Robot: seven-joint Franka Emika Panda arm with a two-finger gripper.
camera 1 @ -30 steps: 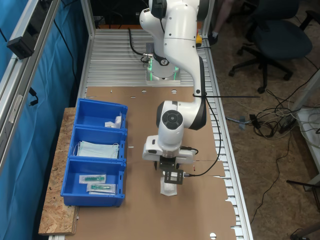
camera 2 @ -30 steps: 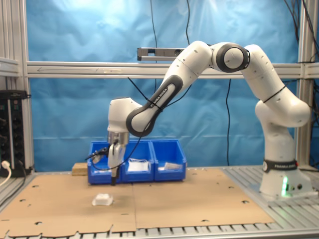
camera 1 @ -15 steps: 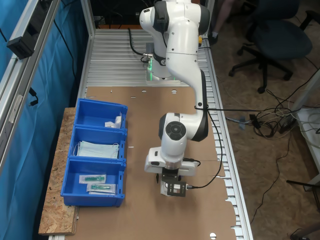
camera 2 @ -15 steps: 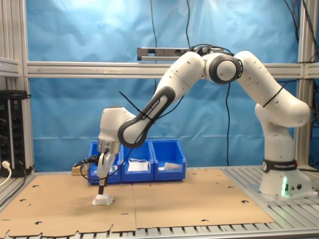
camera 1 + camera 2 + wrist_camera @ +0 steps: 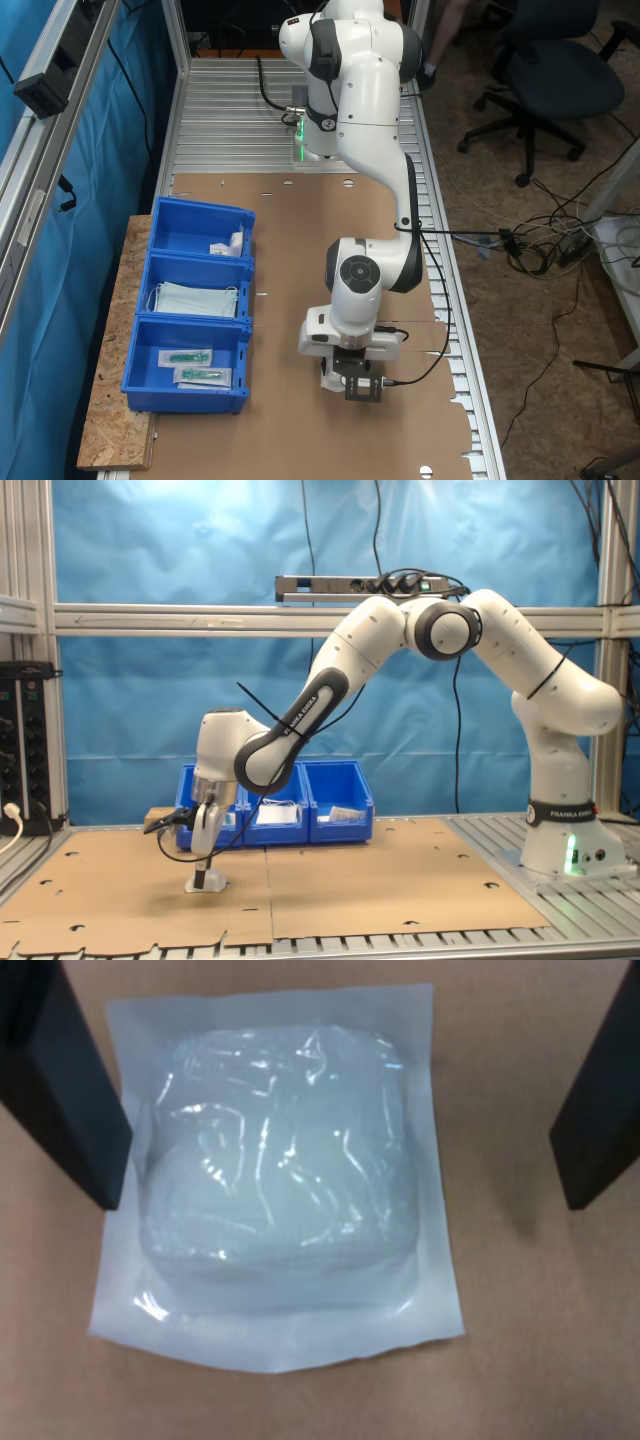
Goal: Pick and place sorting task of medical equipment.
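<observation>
1. Your claw point(image 5: 330, 1110) is spread wide, its two black fingers point(image 5: 60, 1090) standing at either side of the white packet point(image 5: 285, 1175); one finger overlaps the packet's flat edge, the other stands clear of it over bare cardboard, and nothing is clamped
2. The packet lies flat on the brown cardboard sheet point(image 5: 280, 430) covering the table, a padded pad sealed under crinkled clear wrap. In the first exterior view a sliver of it point(image 5: 328, 378) peeks out under the wrist at about 6 o'clock from the arm's base; in the second exterior view it point(image 5: 208, 885) sits beneath the claw point(image 5: 200, 878)
3. Nothing crowds the packet; the cardboard around it is bare
4. Three joined blue bins point(image 5: 190, 318) stand well apart from it, at 9 o'clock in the first exterior view: small white packets point(image 5: 228, 246) in one, pale blue face masks point(image 5: 195, 299) in the middle, long clear packets with green parts point(image 5: 195, 366) in the third
5. No writing on the packet that you could read
</observation>
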